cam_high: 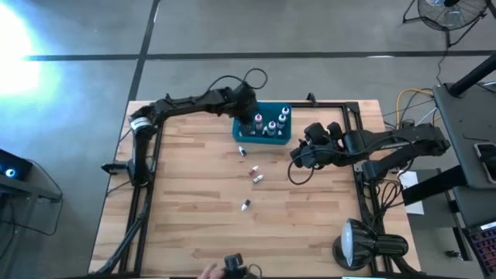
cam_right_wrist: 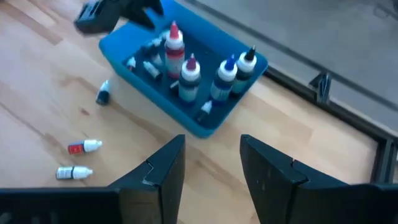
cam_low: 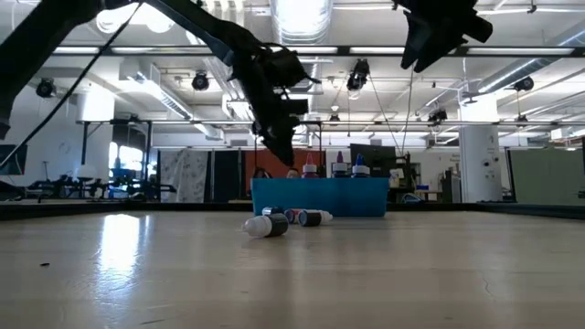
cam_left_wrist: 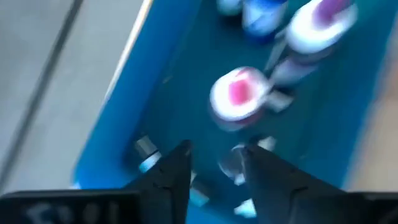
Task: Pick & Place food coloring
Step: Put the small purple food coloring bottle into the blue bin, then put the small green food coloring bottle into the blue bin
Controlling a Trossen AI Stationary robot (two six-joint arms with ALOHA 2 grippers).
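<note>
Over the near-left corner of the teal plastic bin point(cam_high: 263, 133), the left end effector point(cam_high: 252, 116) hung pointing down into it, its two dark fingers point(cam_left_wrist: 171, 177) parted with nothing visibly pinched between them. By that pose the step in hand looked like a drop-off: a tiny dropper bottle being released among those already in the bin. To do it well, the fingers should spread fully while low inside the bin walls, so the bottle falls flat rather than bouncing out, and the arm should then lift straight up so as not to knock the larger upright white-capped bottles point(cam_right_wrist: 186, 68) standing just beside it in the bin.

Several small food coloring bottles point(cam_right_wrist: 149, 65) lay on the bin floor near those upright ones. Outside the bin, on the pale wooden worktop point(cam_high: 186, 201), four remained: a dark-bodied bottle point(cam_high: 241, 151) just in front of the bin, a red-bodied bottle point(cam_right_wrist: 84, 147) and a whitish bottle point(cam_right_wrist: 73, 172) lying side by side a little farther from it, and one more dark bottle point(cam_high: 246, 205) farthest from the bin.

From the bin's left, the left arm reached in long and nearly level, its wrist bent steeply downward. To the right of the bin, the right end effector point(cam_high: 298, 157) hovered well above the worktop, tilted toward the bin, its fingers point(cam_right_wrist: 158, 171) spread apart and empty.
</note>
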